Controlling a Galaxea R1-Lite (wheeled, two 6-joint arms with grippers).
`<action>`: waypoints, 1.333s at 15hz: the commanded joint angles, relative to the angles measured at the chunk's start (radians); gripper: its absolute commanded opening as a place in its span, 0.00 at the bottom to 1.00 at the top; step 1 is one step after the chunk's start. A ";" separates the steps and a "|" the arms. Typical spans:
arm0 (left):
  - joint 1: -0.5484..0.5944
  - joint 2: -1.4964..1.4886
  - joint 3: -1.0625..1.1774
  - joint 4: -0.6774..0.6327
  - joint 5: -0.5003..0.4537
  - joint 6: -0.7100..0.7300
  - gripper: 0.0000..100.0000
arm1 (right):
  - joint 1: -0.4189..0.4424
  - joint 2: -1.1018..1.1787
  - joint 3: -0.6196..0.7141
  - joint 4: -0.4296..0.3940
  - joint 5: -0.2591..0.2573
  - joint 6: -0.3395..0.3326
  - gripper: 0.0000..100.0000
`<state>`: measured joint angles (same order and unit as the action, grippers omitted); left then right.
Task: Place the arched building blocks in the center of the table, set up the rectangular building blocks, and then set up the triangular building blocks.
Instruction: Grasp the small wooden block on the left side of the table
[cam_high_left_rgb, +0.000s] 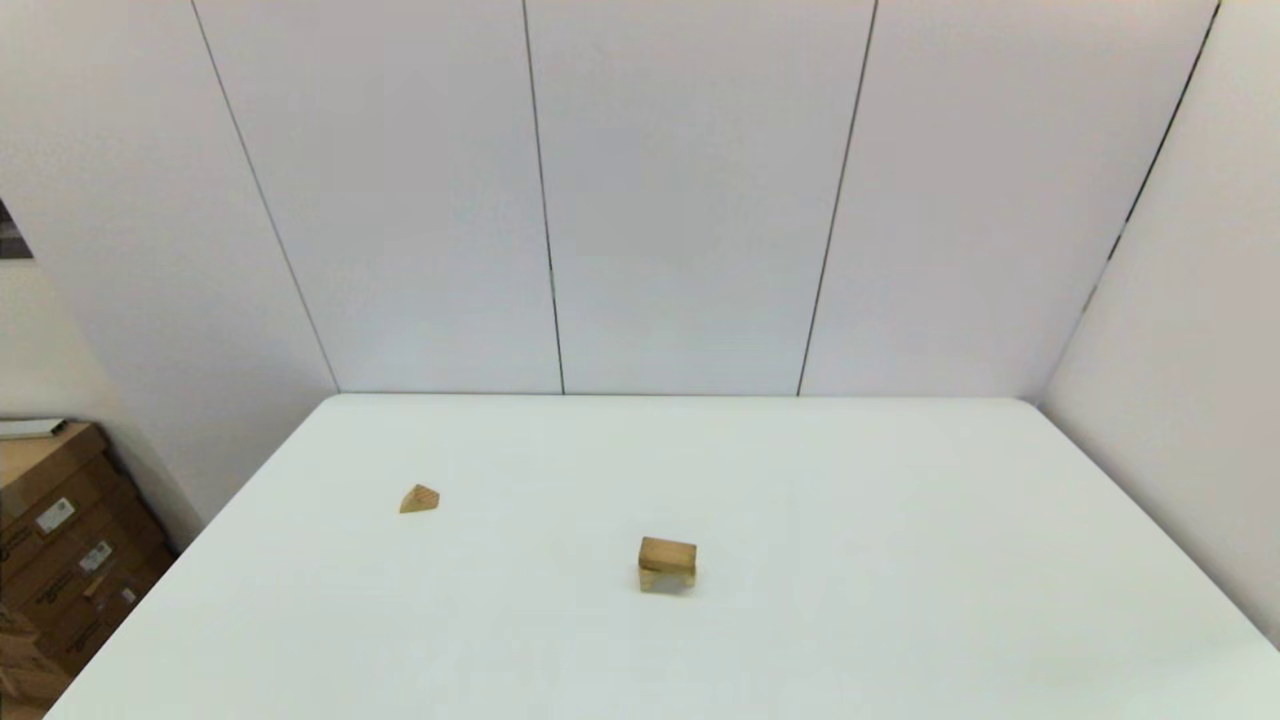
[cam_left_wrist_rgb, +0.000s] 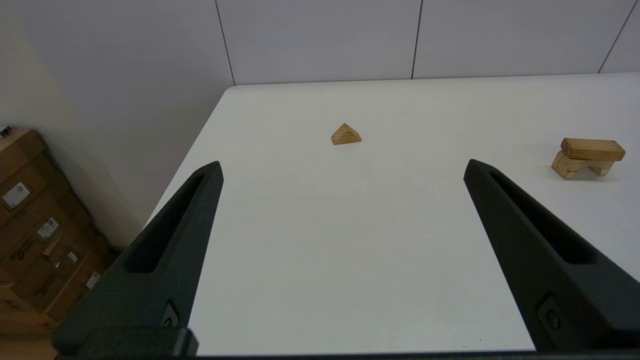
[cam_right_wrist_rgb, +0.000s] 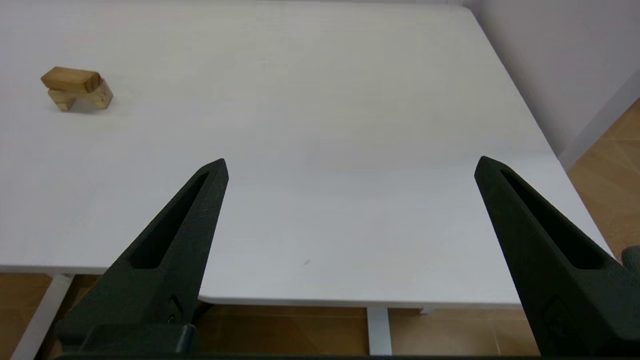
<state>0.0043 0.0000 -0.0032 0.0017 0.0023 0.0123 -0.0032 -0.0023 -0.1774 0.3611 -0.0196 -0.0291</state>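
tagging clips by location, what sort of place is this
Probably a lab or test room rather than a home: a bare white table boxed in by plain white wall panels, stacked cardboard boxes on the floor beside it, and only wooden blocks set out, like the triangular block.

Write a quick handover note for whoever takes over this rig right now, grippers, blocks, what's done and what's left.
Left gripper: open, empty, held back near the table's front edge.
Right gripper: open, empty, also held back.
Arched block: standing near the table's centre.
Rectangular block: lying on top of the arched block.
Triangular block: alone on the table, off to the left.
Done: arch and bar. Left: set the triangle on the stack.
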 joint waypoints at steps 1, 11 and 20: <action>0.000 0.000 0.002 0.000 -0.001 -0.006 1.00 | 0.000 0.001 0.079 -0.131 0.043 -0.106 1.00; 0.000 0.000 0.002 0.000 -0.002 -0.009 1.00 | 0.000 0.001 0.177 -0.366 0.076 -0.124 1.00; 0.000 0.267 -0.236 0.142 -0.016 -0.078 1.00 | 0.000 0.001 0.177 -0.364 0.020 0.029 1.00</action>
<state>0.0043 0.0534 -0.0826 0.0955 -0.0013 -0.0089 -0.0032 -0.0019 0.0000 -0.0028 0.0000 0.0000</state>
